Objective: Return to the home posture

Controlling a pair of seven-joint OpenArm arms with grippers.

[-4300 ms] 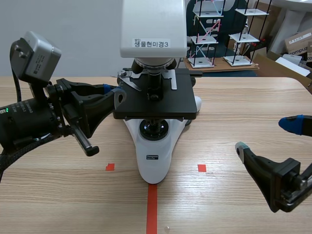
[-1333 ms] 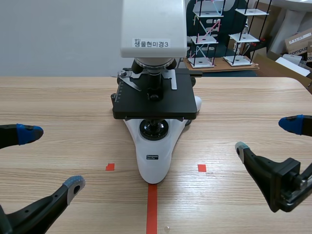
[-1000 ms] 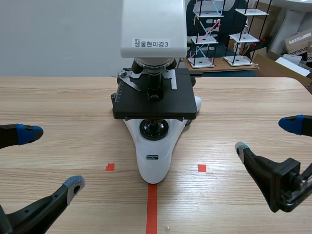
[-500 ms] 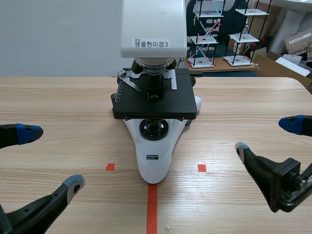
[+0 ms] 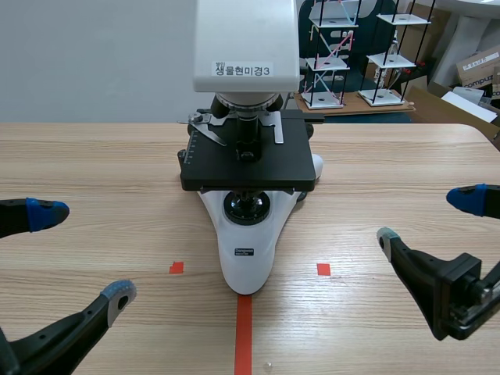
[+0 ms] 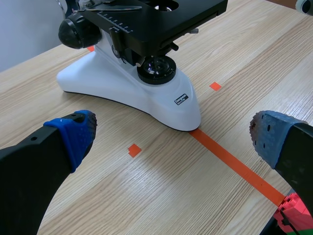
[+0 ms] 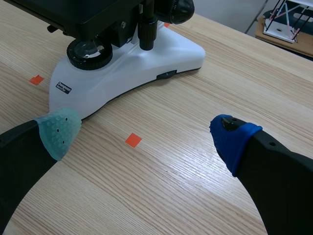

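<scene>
A white microscope (image 5: 246,117) with a black stage stands at the table's middle; it also shows in the left wrist view (image 6: 142,93) and the right wrist view (image 7: 127,63). My left gripper (image 5: 74,254) is low at the near left, open, nothing between its fingers; its blue pads (image 6: 73,132) frame bare table (image 6: 171,142). My right gripper (image 5: 430,219) is low at the near right, also open and holding nothing, its pads (image 7: 58,129) wide apart over the wood (image 7: 142,142). Both grippers are well apart from the microscope.
The wooden table (image 5: 375,180) runs wide on either side of the microscope. Behind the table's far edge stand small white shelf models (image 5: 332,55) and cardboard boxes (image 5: 476,70). Something red (image 6: 293,215) shows under my left gripper's finger.
Earlier, the left arm was raised beside the microscope's stage; it has since come down and back to the near left. Over the last second nothing moved. The right arm kept still.
</scene>
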